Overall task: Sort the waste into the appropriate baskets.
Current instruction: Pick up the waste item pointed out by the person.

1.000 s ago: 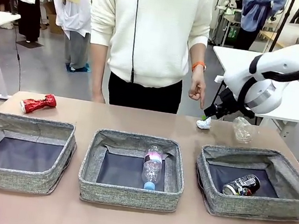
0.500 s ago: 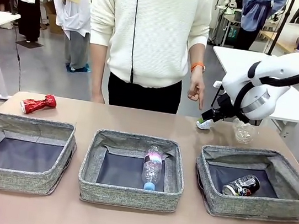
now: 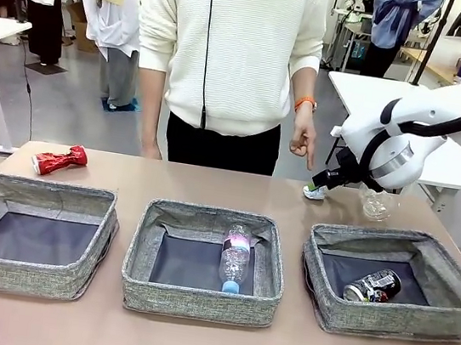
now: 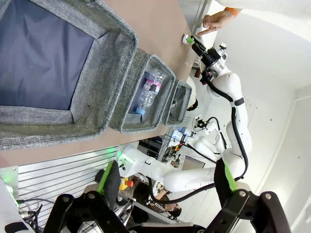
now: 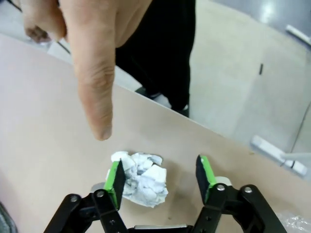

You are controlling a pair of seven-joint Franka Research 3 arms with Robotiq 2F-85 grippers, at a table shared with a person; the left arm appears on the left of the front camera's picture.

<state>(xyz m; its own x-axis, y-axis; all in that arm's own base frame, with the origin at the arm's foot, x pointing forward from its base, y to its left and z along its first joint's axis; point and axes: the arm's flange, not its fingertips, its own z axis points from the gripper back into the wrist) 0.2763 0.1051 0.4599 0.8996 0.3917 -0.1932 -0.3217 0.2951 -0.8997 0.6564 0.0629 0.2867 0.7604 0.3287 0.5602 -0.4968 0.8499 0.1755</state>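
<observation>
**A:** Right gripper [image 5: 159, 167] status?

**B:** Jaws wide, nothing held. They straddle the white tissue wad [image 5: 141, 179], tips down near the counter [image 5: 48, 145]. One pad [image 5: 116, 179] touches the wad. The other stands clear of it, with bare counter in the gap.

**A:** Where's the wad?

**B:** On the counter, just past the far-left corner of the right basket [image 3: 390, 319]. The black-silver can [image 3: 373, 284] lies inside that basket. The crumpled clear plastic [image 3: 374, 201] sits just beyond its far rim.

**A:** Hazards?

**B:** The person's hand [image 5: 92, 63] points down at the wad. The fingertip is near it, not touching.

**A:** So how do we close?

**B:** The wad is off-centre in the jaws. I'd nudge the gripper toward the touching side first, or close slowly and let the free finger sweep it in. The wad looks soft, so close all the way. Keep the tips low or it may slip out underneath. Lift straight up before crossing any rim.

**A:** Drop target?

**B:** My guess is the empty basket [image 3: 28, 268] farthest from the right basket.

**A:** Left gripper [image 4: 165, 170]?

**B:** Wide too, and empty, hanging near that empty basket, well apart from the right one.
</observation>
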